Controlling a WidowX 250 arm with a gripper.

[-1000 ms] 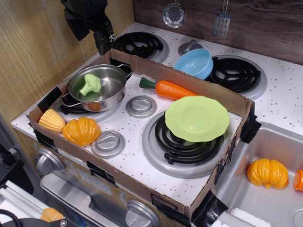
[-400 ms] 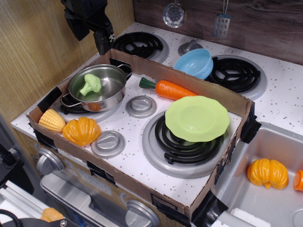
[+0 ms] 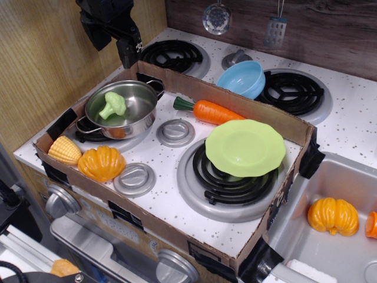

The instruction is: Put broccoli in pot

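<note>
The light-green broccoli (image 3: 113, 105) lies inside the shiny steel pot (image 3: 142, 112), which stands on the front-left burner. My black gripper (image 3: 112, 40) hangs high above and behind the pot, near the top left of the view, apart from the broccoli. Its fingers (image 3: 128, 52) hold nothing; the gap between them is hard to make out against the dark body.
A cardboard wall (image 3: 235, 100) frames the stove top. Inside it are a corn cob (image 3: 63, 150), an orange pumpkin (image 3: 101, 163), a carrot (image 3: 215, 112) and a lime-green plate (image 3: 245, 147). A light-blue bowl (image 3: 242, 78) sits behind. Another pumpkin (image 3: 333, 216) lies in the sink.
</note>
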